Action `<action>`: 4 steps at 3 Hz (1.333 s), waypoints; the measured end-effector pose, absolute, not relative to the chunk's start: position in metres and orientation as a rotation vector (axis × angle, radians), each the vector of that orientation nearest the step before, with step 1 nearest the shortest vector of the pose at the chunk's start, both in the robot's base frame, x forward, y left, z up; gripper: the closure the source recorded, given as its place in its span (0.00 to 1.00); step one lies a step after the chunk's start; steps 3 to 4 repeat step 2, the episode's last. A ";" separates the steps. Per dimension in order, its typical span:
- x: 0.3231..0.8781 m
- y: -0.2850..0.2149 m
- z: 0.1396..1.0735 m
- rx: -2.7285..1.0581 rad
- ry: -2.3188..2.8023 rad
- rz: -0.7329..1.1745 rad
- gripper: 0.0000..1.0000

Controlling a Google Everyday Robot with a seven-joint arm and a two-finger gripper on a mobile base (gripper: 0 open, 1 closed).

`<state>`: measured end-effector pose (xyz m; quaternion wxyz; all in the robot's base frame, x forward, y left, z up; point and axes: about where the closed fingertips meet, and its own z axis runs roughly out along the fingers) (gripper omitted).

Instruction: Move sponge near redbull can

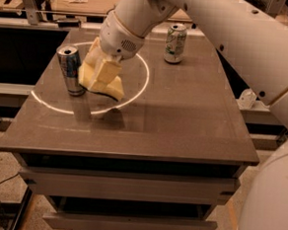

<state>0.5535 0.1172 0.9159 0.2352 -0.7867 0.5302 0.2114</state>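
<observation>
Sponge [112, 88] is sitting clamped in the gripper [103, 72], w/ the cream padded fingers [106, 68] closing on its upper part from above while its lower wavy edge is sticking out below and to the right of them. It's hanging tilted over the left-rear part of the table [183, 124], inside a bright ring of light [145, 82] reflecting on the top. Can't tell if its bottom edge is touching the surface. Redbull can [70, 70] is standing upright just beside the sponge, on its left. White & green can [175, 43] is standing upright well apart, toward the back right. The arm [214, 28] is reaching in from the upper right.
</observation>
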 end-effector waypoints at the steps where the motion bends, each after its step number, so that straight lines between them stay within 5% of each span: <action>1: 0.561 0.129 0.911 -2.143 1.461 0.600 1.00; 2: 0.560 0.130 0.910 -2.145 1.459 0.602 0.82; 4: 0.560 0.130 0.910 -2.145 1.459 0.602 0.82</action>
